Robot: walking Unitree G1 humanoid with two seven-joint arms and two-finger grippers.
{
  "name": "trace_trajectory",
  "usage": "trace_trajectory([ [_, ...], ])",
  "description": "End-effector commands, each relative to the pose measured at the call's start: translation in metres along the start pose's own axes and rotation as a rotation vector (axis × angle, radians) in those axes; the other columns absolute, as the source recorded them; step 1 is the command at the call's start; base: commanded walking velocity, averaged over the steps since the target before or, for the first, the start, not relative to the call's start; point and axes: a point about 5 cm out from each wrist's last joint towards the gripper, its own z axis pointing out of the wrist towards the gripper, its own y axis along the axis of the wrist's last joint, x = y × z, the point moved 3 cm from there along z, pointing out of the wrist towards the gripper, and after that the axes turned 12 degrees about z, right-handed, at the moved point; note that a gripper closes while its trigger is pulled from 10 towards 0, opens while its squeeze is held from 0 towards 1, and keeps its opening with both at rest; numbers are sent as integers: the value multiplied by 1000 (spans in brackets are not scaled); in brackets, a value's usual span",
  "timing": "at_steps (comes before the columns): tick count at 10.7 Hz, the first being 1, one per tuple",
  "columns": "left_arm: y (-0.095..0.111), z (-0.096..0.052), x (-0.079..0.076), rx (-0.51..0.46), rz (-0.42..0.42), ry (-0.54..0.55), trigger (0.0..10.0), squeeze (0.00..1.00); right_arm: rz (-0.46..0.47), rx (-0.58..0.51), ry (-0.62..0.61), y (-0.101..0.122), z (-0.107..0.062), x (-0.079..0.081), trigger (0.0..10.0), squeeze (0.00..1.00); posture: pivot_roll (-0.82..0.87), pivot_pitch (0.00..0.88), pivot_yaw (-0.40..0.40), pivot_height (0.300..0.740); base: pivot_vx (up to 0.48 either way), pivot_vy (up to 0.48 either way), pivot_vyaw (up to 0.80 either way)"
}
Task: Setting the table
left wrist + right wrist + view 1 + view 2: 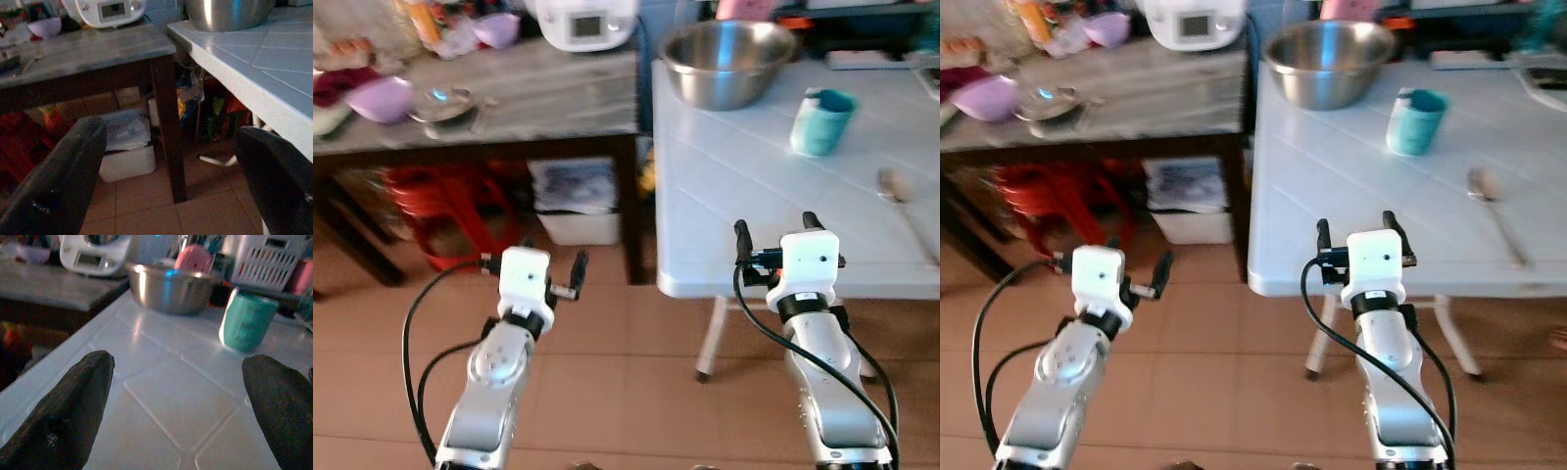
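A white tiled table (734, 186) carries a steel bowl (727, 61) at its far left, a teal cup (821, 121) to the right of it, and a spoon (893, 186) near the right side. My right gripper (777, 233) is open at the table's near edge, with nothing between its fingers; the teal cup (247, 322) and steel bowl (169, 286) lie ahead of it. My left gripper (530, 262) is open and empty over the floor, left of the white table, facing a dark wooden table's leg (169, 127).
The dark wooden table (509, 98) on the left holds purple bowls (382, 98), a metal dish and a white cooker (582, 20). Beneath it are red stools (450, 211) and a white bin (576, 201). Tiled floor lies below both arms.
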Motion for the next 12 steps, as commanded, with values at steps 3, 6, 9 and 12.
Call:
trace_trajectory([
  [3,-5,-3,6,14,13,9,10000,0,11,-22,22,5,1,6,10000,0,-72,131,107,740,0,-350,0],
  [6,-5,-3,6,14,16,5,10000,0,11,-24,19,6,3,5,10000,0,-69,129,108,740,0,-350,0],
  [9,-6,-6,5,14,15,1,10000,0,12,-20,22,4,2,6,10000,0,-69,136,108,740,0,-355,0],
  [12,-3,-6,6,-2,-6,-5,10000,0,10,-11,12,2,1,4,10000,0,-67,140,111,740,0,0,0],
])
